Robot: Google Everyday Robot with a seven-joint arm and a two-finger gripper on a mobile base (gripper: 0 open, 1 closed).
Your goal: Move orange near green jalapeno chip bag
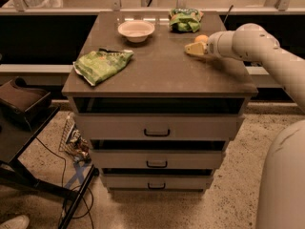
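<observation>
Gripper (192,49) at 3 o'clock on the drawer cabinet top (162,73), orange (201,38) just beside at its 1 o'clock (hold undeterminable). Green jalapeno chip bag (101,65) lies at 9 o'clock.

Matt plastic tool (192,49) beside smooth orange (201,38)

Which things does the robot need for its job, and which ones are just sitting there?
For the job:
- orange, far right
- green jalapeno chip bag, front left
- gripper, right beside the orange

Just lying about:
- white bowl, at the back
- smaller green bag, at the back, behind the orange
</observation>
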